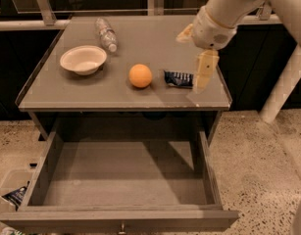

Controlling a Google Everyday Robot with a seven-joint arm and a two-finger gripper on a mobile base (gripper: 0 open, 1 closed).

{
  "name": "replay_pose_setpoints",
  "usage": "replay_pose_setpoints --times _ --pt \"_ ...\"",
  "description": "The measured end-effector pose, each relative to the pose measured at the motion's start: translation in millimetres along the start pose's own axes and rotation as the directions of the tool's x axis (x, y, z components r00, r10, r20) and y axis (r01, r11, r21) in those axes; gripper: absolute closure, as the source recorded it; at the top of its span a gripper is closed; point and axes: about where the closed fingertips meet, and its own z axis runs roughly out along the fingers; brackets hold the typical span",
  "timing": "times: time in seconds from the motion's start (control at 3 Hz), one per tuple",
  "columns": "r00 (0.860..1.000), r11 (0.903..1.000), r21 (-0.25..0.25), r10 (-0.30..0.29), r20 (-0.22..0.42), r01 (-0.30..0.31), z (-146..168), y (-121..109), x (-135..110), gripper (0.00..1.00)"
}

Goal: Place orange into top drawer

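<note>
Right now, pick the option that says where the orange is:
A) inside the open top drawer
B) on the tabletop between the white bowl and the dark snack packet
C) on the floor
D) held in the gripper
B: the orange rests on the tabletop, with the white bowl on one side and the dark snack packet on the other. The gripper hangs just beyond the packet, and the top drawer is open below.

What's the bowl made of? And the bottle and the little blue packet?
The bowl looks like matte cream paper or plastic, hard to tell. The bottle seems clear plastic: see-through. The packet looks like glossy foil wrapper. The gripper hovers by the packet's right end.
</note>
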Motion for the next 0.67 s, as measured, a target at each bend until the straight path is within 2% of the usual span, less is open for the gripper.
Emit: replay_pose_setpoints --times 0.67 --pt "1.000 1.0000 0.007 -0.004 0.005 0.004 0.8 -2.8 -1.0 0.00"
